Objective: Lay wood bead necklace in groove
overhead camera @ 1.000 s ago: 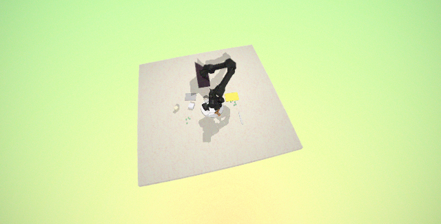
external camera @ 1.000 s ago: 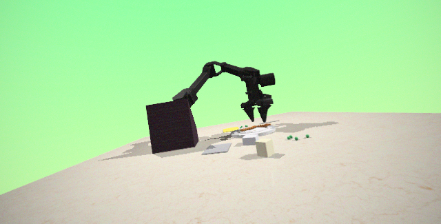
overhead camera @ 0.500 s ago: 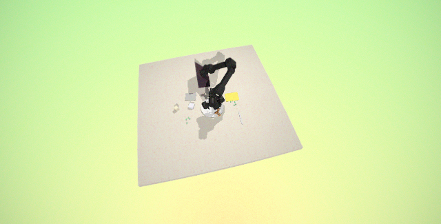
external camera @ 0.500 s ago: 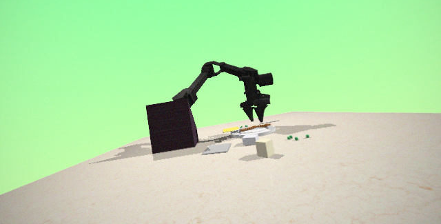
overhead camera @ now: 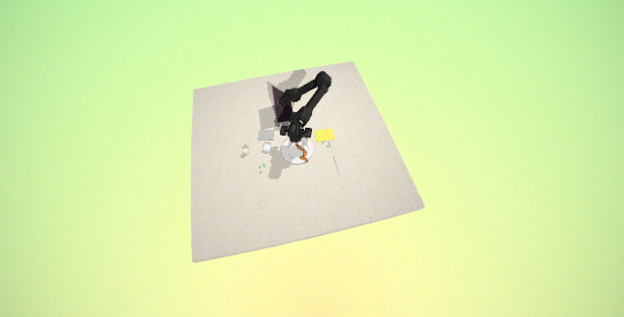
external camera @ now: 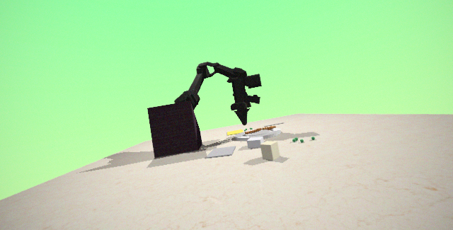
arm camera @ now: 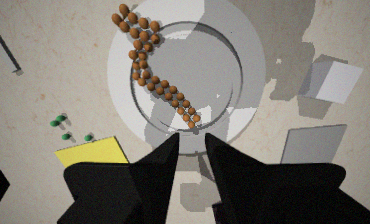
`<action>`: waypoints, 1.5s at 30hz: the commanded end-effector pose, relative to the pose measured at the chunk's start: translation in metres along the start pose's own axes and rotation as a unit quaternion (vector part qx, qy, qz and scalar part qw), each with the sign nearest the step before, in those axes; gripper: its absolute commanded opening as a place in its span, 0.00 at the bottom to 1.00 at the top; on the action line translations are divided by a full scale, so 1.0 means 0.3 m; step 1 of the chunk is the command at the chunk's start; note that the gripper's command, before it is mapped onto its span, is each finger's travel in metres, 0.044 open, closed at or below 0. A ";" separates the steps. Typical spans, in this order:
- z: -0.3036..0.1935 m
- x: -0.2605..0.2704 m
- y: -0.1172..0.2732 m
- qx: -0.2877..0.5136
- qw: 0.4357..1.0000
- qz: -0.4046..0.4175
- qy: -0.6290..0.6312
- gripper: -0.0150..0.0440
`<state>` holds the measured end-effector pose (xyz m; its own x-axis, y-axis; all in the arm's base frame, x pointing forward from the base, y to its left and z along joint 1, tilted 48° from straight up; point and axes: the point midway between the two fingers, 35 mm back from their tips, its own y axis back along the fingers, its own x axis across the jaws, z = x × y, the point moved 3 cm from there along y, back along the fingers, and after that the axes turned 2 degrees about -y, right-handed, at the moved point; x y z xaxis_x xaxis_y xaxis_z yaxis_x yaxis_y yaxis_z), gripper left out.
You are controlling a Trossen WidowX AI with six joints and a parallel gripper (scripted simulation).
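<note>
The orange-brown wood bead necklace (overhead camera: 304, 154) (external camera: 260, 130) (arm camera: 172, 89) lies in a doubled, bent strand over the white round bead board (overhead camera: 287, 155) (arm camera: 253, 70). In the wrist view it runs from the groove's near edge across the inner disc to the left side, then out over the far left rim, where its end beads reach just past the board. Most of the ring groove holds no beads. My gripper (external camera: 245, 124) (arm camera: 192, 136) is partly open and empty. Its fingertips hang above the board's near edge, a little above the necklace's near end.
A yellow plate (overhead camera: 325, 135) (arm camera: 93, 151) and green beads (arm camera: 66, 136) lie left in the wrist view, with a thin rod (arm camera: 3, 42) beyond. A grey plate (external camera: 221, 151) (arm camera: 313, 144) and white block (external camera: 255, 143) (arm camera: 341, 82) lie right. A cream block (external camera: 270, 151) stands farther out.
</note>
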<state>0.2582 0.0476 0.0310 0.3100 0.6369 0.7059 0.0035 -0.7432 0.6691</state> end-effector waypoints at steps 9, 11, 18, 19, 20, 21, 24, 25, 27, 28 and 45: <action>-0.004 -0.003 -0.023 -0.003 1.000 -0.001 -0.010 0.46; -0.004 -0.003 -0.028 -0.003 1.000 -0.001 -0.010 0.46; -0.005 -0.004 -0.062 -0.003 1.000 -0.001 -0.012 0.46; -0.005 -0.004 -0.067 -0.003 1.000 -0.001 -0.012 0.46; -0.005 -0.004 -0.072 -0.003 1.000 -0.001 -0.012 0.46; -0.006 -0.004 -0.078 -0.003 1.000 -0.001 -0.013 0.46; -0.007 -0.004 -0.094 -0.002 1.000 -0.001 -0.013 0.46; -0.007 -0.004 -0.099 -0.002 1.000 -0.001 -0.014 0.46; -0.008 -0.005 -0.109 -0.002 1.000 -0.001 -0.014 0.46; -0.009 -0.005 -0.115 -0.002 1.000 -0.001 -0.015 0.46; -0.009 -0.004 -0.123 -0.001 1.000 -0.002 -0.012 0.25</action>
<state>0.2551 0.0750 0.0058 0.3330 0.6348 0.6972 0.0020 -0.7399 0.6727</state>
